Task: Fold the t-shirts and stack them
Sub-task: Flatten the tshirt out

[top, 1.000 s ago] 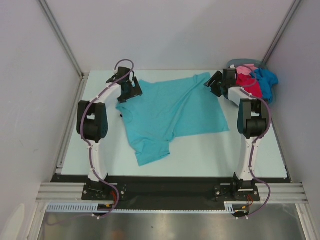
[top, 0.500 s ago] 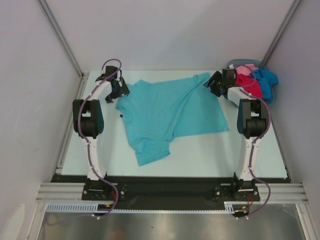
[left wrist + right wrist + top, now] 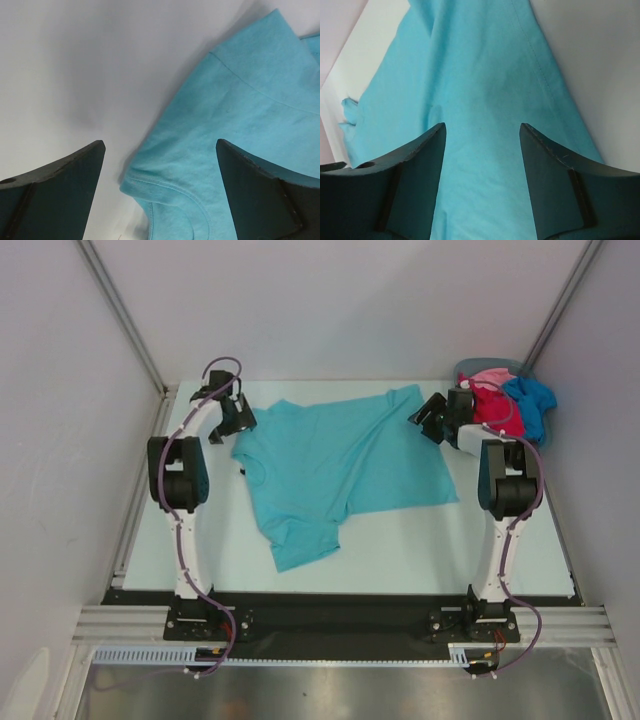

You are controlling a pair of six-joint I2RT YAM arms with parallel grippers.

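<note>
A teal t-shirt [image 3: 340,465] lies spread across the middle of the table, one sleeve pointing toward the near edge. My left gripper [image 3: 237,425] hovers open at the shirt's back left corner. In the left wrist view a hemmed fold of the teal shirt [image 3: 240,100] lies between the wide-apart fingers of that gripper [image 3: 160,144]. My right gripper [image 3: 429,420] is open at the shirt's back right corner. Its fingers [image 3: 425,165] straddle smooth teal cloth [image 3: 480,65] without pinching it. Red [image 3: 497,410], pink [image 3: 490,378] and blue [image 3: 530,400] t-shirts are heaped at the back right.
A grey-blue basket [image 3: 468,367] holds the heap of shirts in the back right corner, just behind the right arm. Pale walls close in the table [image 3: 420,540] on three sides. A metal rail [image 3: 140,490] runs along the left edge.
My left gripper has swung left, off the shirt's cloth to its left corner. The right gripper has shifted slightly toward the near side. The shirt has not moved.
</note>
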